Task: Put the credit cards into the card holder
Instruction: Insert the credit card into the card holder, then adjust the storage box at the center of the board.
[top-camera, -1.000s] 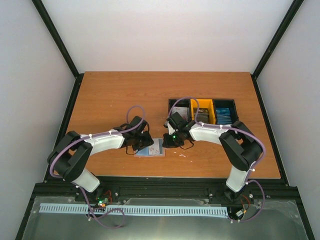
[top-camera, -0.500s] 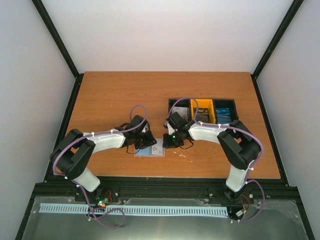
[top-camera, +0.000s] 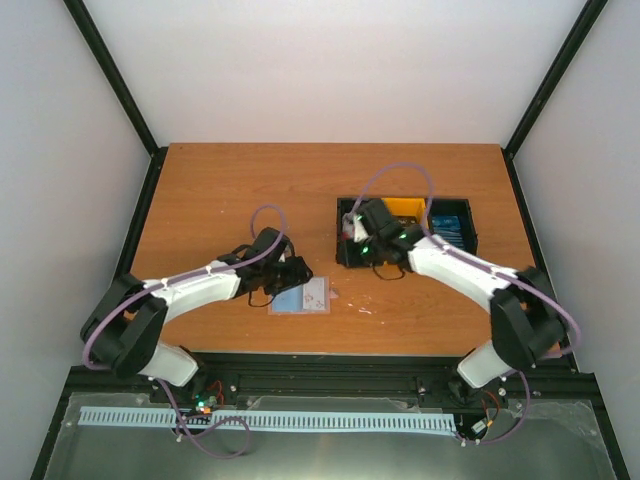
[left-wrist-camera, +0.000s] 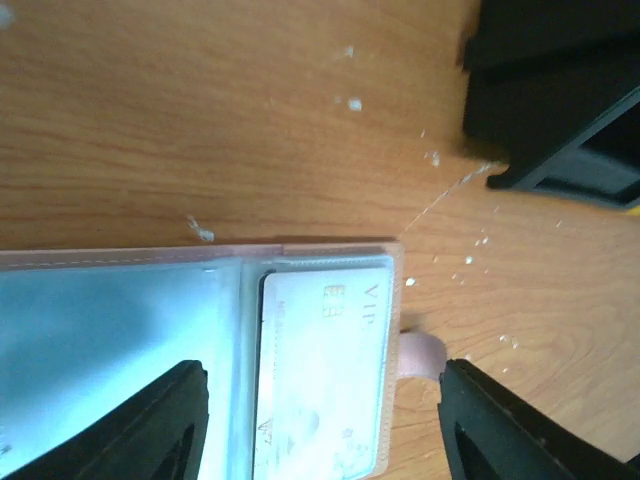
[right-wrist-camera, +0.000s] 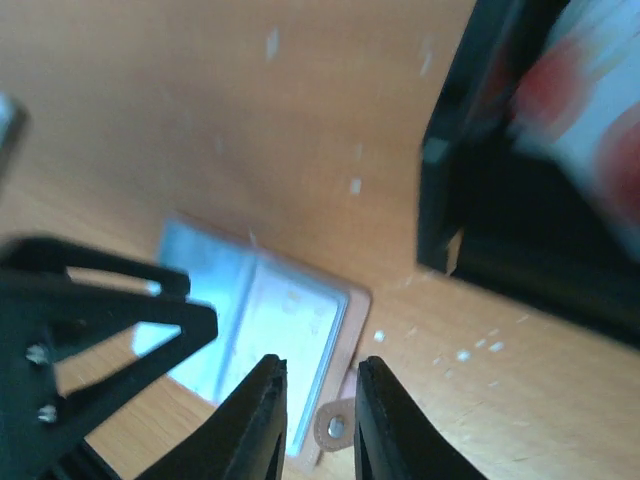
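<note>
Left pincer (left-wrist-camera: 325, 430) wide over open card holder (left-wrist-camera: 100, 330), right pincer (right-wrist-camera: 315, 410) narrow and empty, black bin (right-wrist-camera: 470, 240) nearby

Likely a lab: white-walled test booth (top-camera: 340, 70), wooden tabletop (top-camera: 230, 190).

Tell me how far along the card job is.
Done: one white card sits in a slot of the open card holder, the open left gripper above it. In hand: nothing; the right gripper, slightly apart and empty, hovers by the white-and-red cards. Left: those and the blue cards, still in their bins.
</note>
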